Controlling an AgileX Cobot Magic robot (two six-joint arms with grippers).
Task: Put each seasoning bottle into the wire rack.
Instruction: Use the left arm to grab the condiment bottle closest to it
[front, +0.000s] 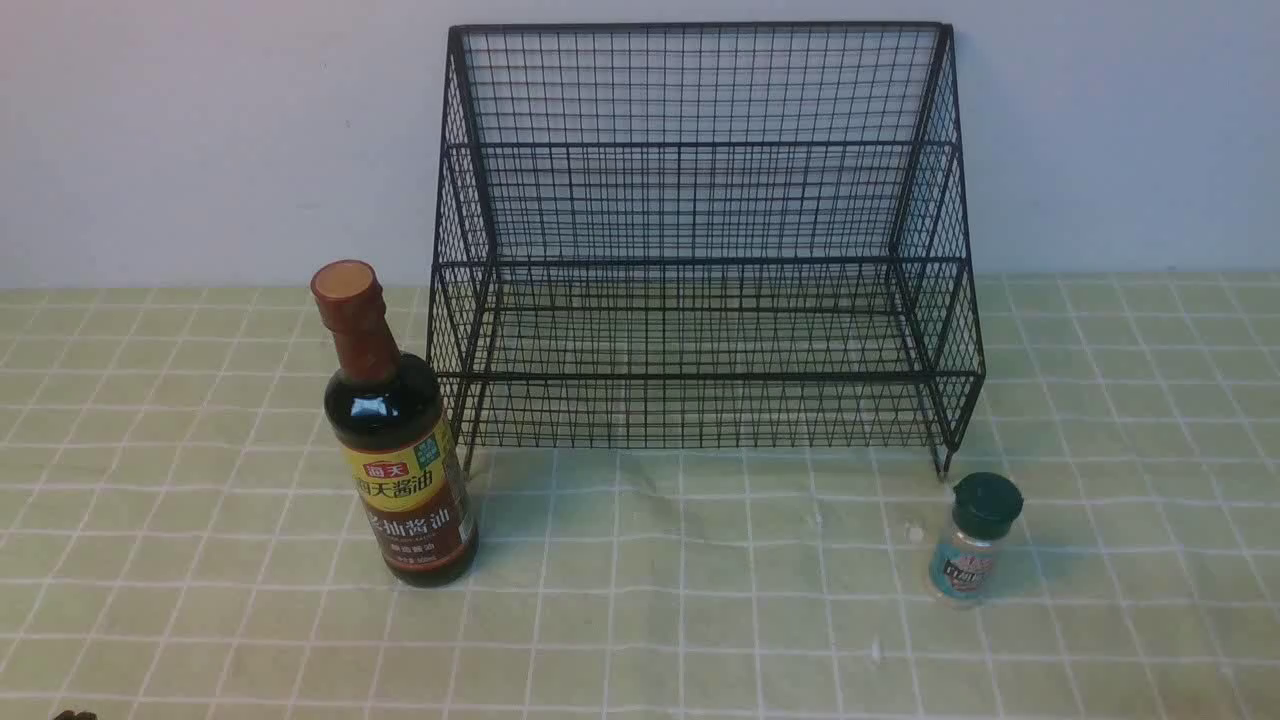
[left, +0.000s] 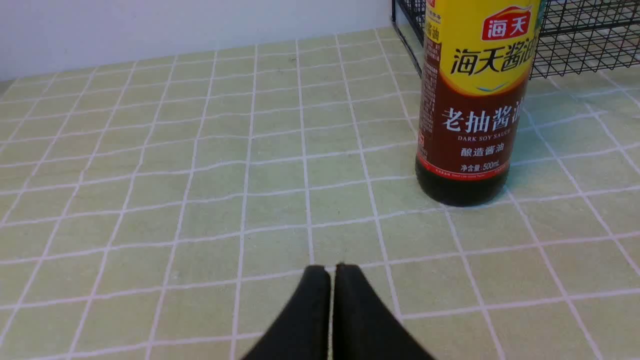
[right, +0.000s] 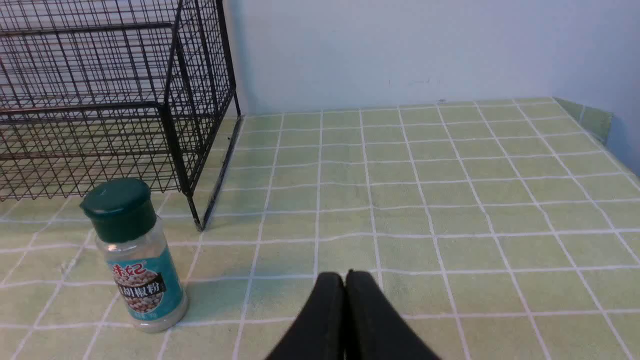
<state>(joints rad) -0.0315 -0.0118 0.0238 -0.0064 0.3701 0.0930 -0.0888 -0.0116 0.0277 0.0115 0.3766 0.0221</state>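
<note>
The soy-sauce bottle stands on the desk beside the left front corner of the wire rack, the shaker jar near its right foot. Nudged sideways, the tall bottle would probably topple. The left gripper and right gripper seem low, short of both, jaws closed and empty.

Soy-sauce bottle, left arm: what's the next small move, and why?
Probably open the left gripper: its jaws are pressed shut and empty, short of the soy-sauce bottle, which stands upright on the tablecloth outside the wire rack. Shut jaws cannot take the bottle's body.
</note>
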